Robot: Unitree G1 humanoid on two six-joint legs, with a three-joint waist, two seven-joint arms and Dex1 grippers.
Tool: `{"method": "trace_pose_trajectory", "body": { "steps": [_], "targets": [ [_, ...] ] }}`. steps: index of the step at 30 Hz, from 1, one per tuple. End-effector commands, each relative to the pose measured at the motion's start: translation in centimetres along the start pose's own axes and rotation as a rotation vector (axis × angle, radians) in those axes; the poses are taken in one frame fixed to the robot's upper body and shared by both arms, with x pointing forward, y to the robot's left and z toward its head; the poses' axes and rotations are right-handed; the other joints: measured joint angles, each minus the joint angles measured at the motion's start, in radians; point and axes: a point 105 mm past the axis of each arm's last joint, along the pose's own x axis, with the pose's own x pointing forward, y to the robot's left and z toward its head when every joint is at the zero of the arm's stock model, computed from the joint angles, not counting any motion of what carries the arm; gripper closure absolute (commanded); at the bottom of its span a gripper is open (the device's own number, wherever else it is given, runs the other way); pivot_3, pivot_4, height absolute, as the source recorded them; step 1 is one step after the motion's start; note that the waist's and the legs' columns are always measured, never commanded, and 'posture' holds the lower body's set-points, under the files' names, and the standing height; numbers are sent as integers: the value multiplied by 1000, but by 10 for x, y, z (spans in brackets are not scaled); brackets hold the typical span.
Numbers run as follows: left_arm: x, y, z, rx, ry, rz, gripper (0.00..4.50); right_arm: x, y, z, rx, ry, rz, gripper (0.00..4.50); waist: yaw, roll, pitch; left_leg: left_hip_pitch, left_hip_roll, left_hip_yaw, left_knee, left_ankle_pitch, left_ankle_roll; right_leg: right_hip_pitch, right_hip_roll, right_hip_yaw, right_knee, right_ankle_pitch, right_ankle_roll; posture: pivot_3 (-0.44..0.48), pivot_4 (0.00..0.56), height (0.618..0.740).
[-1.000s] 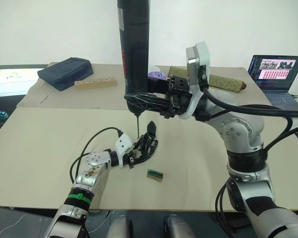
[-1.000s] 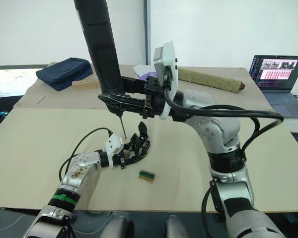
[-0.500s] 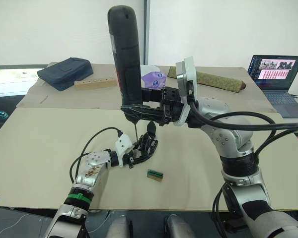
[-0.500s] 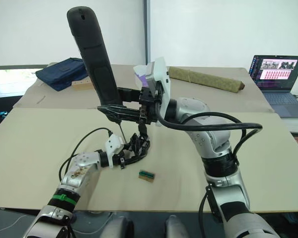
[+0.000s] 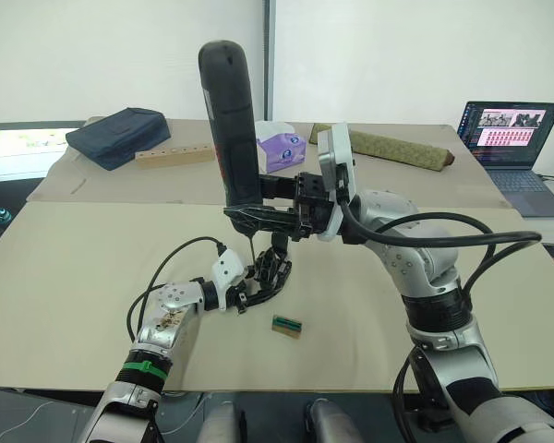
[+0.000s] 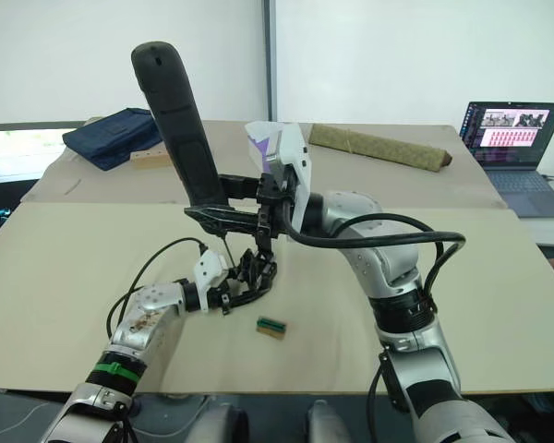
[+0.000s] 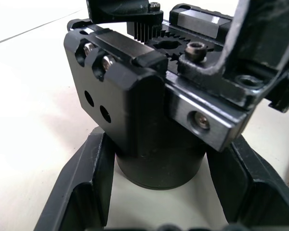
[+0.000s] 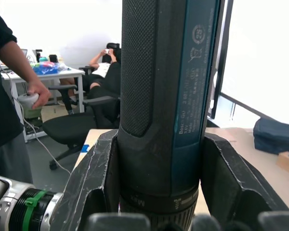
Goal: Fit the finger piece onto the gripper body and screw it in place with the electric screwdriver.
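Left eye view: right gripper (image 5: pixel 270 215) clamped the electric screwdriver (image 5: pixel 231 120) upright, bit over the gripper body (image 5: pixel 271 266), mid-worktop, gripped by left gripper (image 5: pixel 255 284). Screwing step, probably; next, seat bit squarely in screw.

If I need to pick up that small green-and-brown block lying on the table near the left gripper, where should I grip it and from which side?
Grip the green-and-brown block across its two long sides, coming straight down from above. It lies flat and low on the table, so a side approach looks poor. It sits apart from the left gripper and the gripper body, which leaves room. Turn the wrist to match its slight angle.
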Motion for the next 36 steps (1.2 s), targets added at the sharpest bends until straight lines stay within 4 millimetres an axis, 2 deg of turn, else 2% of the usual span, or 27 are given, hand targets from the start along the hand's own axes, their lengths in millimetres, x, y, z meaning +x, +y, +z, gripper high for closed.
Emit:
{"method": "trace_pose_trajectory", "body": {
  "steps": [1,36],
  "targets": [
    [-3,-8,-18,-51,60,-18,2231,2,4,17,-76,-64,17,2593,0,0,0,0,0,0,0,0,0,0,0,0,0,0,0,0,150,740],
    [-3,-11,-22,-70,67,-23,2231,0,0,0,-58,-37,-3,2593,-1,0,0,0,0,0,0,0,0,0,0,0,0,0,0,0,150,740]
  ]
}}
